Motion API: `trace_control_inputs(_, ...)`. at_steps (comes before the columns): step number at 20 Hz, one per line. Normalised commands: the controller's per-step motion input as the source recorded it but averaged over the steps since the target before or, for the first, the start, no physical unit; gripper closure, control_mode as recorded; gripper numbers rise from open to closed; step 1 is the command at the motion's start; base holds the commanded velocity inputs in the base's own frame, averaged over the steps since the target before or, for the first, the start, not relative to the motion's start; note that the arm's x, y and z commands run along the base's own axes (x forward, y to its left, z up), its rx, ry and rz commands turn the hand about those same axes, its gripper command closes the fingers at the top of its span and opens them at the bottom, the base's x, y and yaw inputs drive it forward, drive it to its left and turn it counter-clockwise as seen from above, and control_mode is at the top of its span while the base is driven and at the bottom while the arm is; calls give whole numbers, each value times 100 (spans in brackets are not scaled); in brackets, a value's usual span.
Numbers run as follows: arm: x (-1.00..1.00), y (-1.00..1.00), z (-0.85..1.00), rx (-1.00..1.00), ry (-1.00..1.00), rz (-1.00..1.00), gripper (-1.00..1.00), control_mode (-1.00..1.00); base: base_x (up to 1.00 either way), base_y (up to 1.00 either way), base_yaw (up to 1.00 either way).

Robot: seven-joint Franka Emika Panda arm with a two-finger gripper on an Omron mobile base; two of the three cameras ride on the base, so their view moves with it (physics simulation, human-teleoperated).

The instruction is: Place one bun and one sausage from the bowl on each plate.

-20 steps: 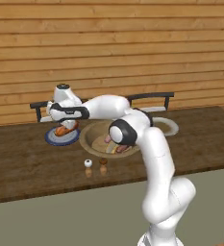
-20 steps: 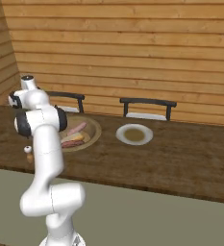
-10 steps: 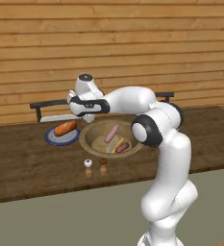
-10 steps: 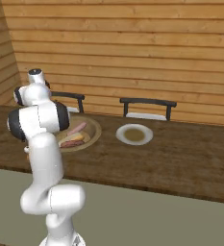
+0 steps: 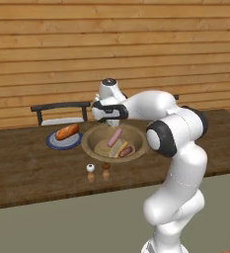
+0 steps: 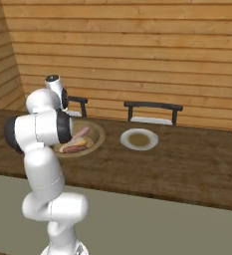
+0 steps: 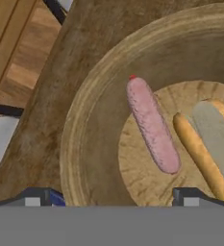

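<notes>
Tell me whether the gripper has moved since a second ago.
Yes. In the left base view the gripper has swung right, from over the blue plate to over the wooden bowl.

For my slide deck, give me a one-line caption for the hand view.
Looking down into the wooden bowl: a pale pink sausage lies beside a split tan bun.

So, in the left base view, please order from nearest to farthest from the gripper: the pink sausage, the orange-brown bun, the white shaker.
The gripper hangs over the bowl's far rim.
1. Pink sausage, just below it in the bowl.
2. Orange-brown bun, left, on the blue plate.
3. White shaker, on the table in front of the bowl.
</notes>
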Motion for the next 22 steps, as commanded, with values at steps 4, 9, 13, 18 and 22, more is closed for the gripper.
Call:
trace_control_inputs(4, -1, -100, -21, -2, 4, -2, -100, -100, 0, 0, 0)
trace_control_inputs(9, 2, -83, -58, 0, 0, 22, -100, -100, 0, 0, 0)
trace_control_inputs(13, 0, -44, -60, 0, 0, 41, -100, -100, 0, 0, 0)
trace_control_inputs(18, 16, 17, -31, 0, 0, 33, -100, -100, 0, 0, 0)
trace_control_inputs(22, 42, 44, -16, -1, 0, 20, -100, -100, 0, 0, 0)
